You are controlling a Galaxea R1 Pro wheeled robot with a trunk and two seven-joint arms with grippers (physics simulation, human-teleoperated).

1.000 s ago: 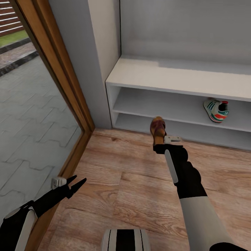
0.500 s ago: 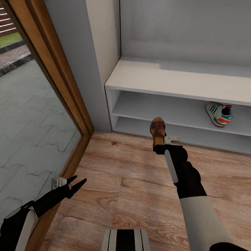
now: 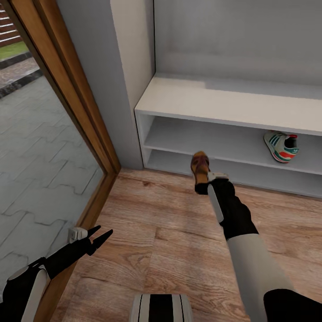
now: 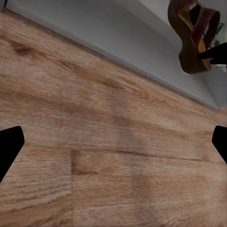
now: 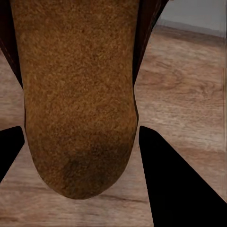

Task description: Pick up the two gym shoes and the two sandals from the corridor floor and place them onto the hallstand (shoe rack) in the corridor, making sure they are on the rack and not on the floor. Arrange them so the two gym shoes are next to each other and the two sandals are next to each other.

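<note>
Your right gripper (image 3: pixel 202 184) was closed on a sandal (image 3: pixel 199 166), holding it off the floor (image 3: pixel 170 232) just in front of the rack (image 3: pixel 232 105), level with its lower shelf opening. In the head view the fingers themselves were hidden behind the sandal and the wrist, so the grip showed best from the right wrist camera: the tan sole (image 5: pixel 78 99) sat between the two dark fingers (image 5: pixel 170 175), with the sandal's far end cut off by the frame edge. From the left wrist camera the same sandal (image 4: pixel 196 35) hung near the rack's base, its straps partly cut off.

Your left gripper (image 3: pixel 99 234) hung low over the floor beside the wooden door frame (image 3: pixel 78 112), jaws apart and holding nothing; its fingertips (image 4: pixel 10 146) showed at the edges of the left wrist view, spread wide.

One sneaker (image 3: pixel 281 146) lay on the rack's upper shelf toward the right, its top partly hidden under the rack's top board. The rack ran off the right edge of the head view.
</note>
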